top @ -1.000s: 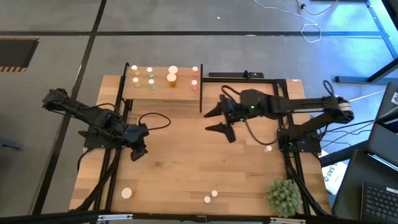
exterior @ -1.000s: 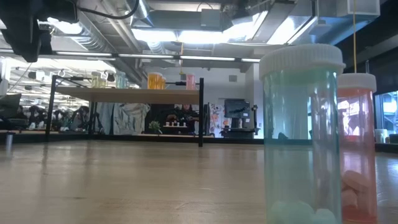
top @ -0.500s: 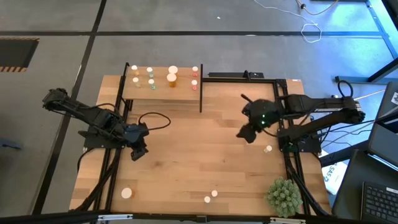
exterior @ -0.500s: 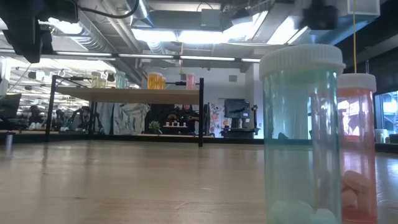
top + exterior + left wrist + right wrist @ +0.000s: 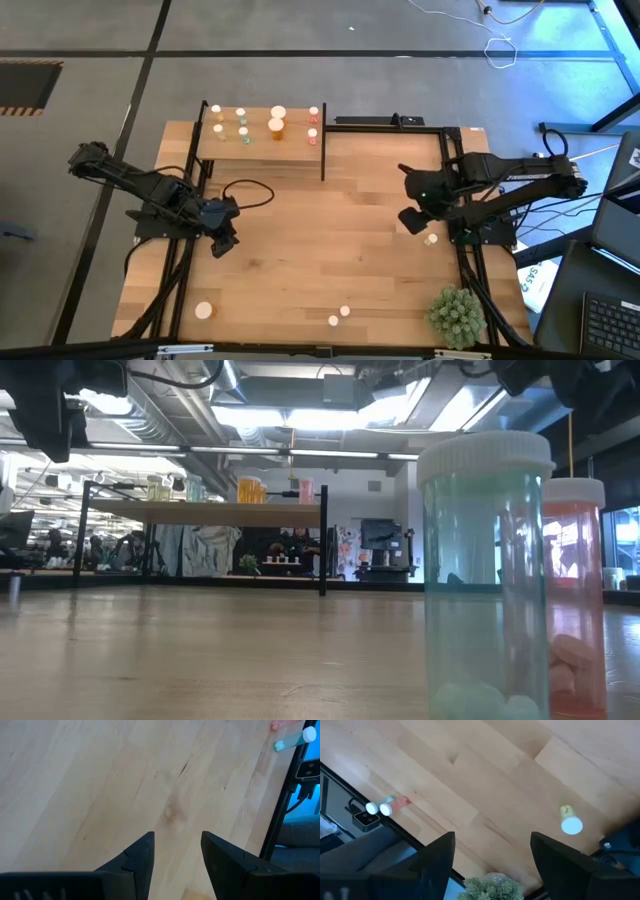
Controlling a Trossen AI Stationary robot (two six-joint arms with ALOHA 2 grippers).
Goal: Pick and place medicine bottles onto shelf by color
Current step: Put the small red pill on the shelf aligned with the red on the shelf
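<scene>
While open, right claw (image 5: 411, 204) hovers near bottle (image 5: 431, 239).

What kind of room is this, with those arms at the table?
Probably a robotics lab or workshop: exposed ceiling ducts, cables on a bare concrete floor, and a wooden table in a black frame holding two robot arms.

I saw my right gripper (image 5: 413, 219) spread wide, a white-capped bottle (image 5: 431, 240) just beyond its fingertips. My left gripper (image 5: 219, 247) hovered empty, fingers parted, well apart from the shelf (image 5: 263, 151) of bottles.
</scene>
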